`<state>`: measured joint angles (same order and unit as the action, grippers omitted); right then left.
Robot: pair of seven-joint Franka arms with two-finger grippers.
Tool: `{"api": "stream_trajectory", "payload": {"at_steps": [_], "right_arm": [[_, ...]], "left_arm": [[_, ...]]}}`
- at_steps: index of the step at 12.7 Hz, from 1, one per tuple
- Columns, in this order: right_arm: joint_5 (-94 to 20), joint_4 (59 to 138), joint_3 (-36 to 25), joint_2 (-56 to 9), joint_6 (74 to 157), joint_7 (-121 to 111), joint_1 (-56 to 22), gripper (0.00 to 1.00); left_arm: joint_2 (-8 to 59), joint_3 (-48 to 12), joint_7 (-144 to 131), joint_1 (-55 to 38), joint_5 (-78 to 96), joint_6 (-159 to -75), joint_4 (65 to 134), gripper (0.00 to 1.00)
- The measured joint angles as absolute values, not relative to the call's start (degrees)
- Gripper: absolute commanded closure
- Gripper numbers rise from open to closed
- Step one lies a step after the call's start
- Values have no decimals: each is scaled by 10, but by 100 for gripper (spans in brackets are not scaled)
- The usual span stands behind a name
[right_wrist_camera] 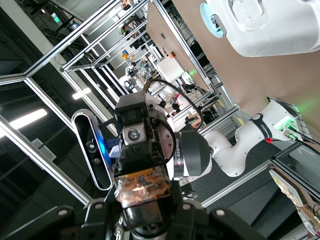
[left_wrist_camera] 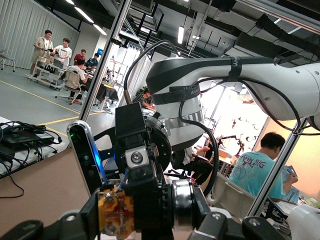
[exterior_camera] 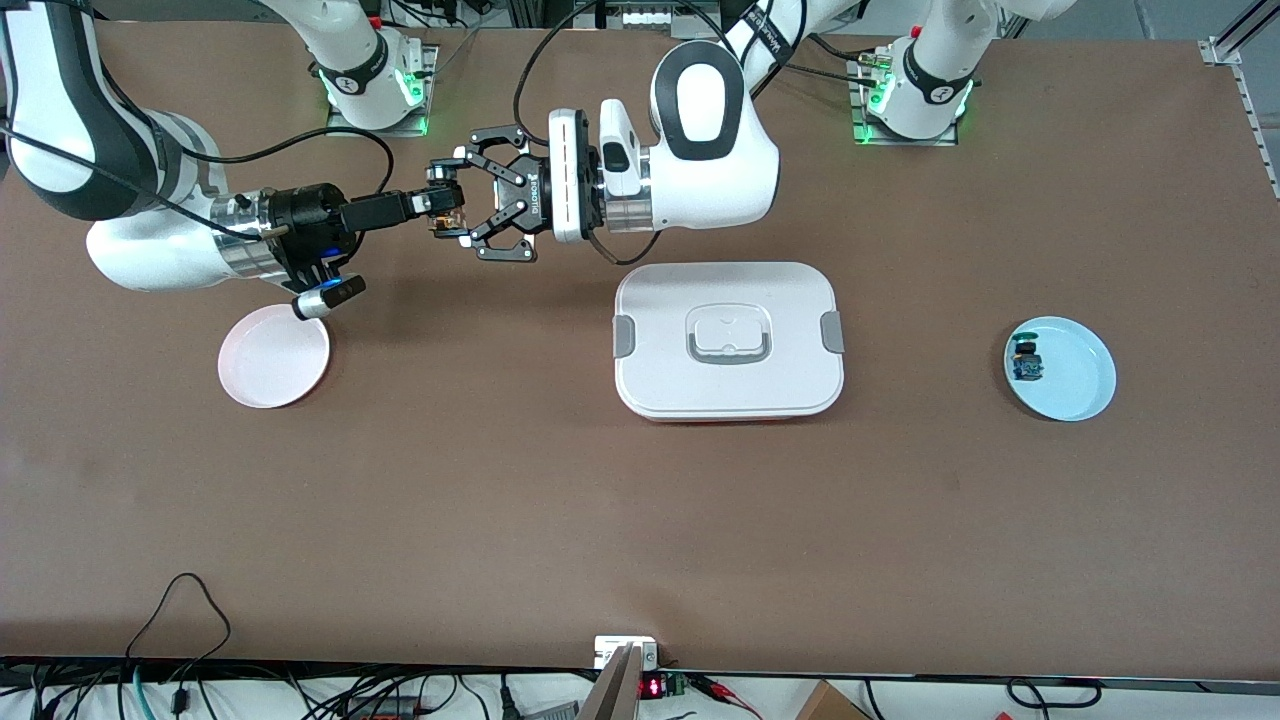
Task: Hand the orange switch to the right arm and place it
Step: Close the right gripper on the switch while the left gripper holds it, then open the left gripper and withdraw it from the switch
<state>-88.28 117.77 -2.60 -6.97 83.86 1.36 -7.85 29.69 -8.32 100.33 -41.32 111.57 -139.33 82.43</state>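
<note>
The orange switch (exterior_camera: 448, 214) is up in the air over the table, toward the right arm's end from the white container. My right gripper (exterior_camera: 440, 206), with slim black fingers, is shut on it. My left gripper (exterior_camera: 456, 207), the wide linkage one, faces the right gripper. Its fingers (exterior_camera: 447, 171) are still closed on the switch too. The switch shows in the left wrist view (left_wrist_camera: 114, 212) against the right arm's black wrist, and in the right wrist view (right_wrist_camera: 142, 186).
A pink plate (exterior_camera: 273, 358) lies under the right arm's wrist, nearer the front camera. A white lidded container (exterior_camera: 728, 340) sits mid-table. A blue plate (exterior_camera: 1075, 385) toward the left arm's end holds a black switch with green and blue parts (exterior_camera: 1026, 360).
</note>
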Motion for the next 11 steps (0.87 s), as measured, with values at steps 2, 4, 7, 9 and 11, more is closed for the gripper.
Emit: {"api": "stream_trajectory", "payload": {"at_steps": [2,4,7,9,11], "right_arm": [[-883,1178,-26,-70,839,11,-80,81],[-883,1178,-26,-69,839,6,-86,81],[-883,1178,-26,-69,839,3,-88,82],[-883,1178,-26,-69,839,3,-88,82],[-883,1177,-27,-69,846,2,-86,82]], "left_arm": [[297,-84,1002,-413,1116,-1393,824,0],[297,-84,1001,-414,1116,-1393,824,0],[297,-84,1001,-414,1116,-1393,824,0],[297,-83,1001,-413,1116,-1393,824,0],[297,-80,1001,-407,1116,-1393,824,0]]}}
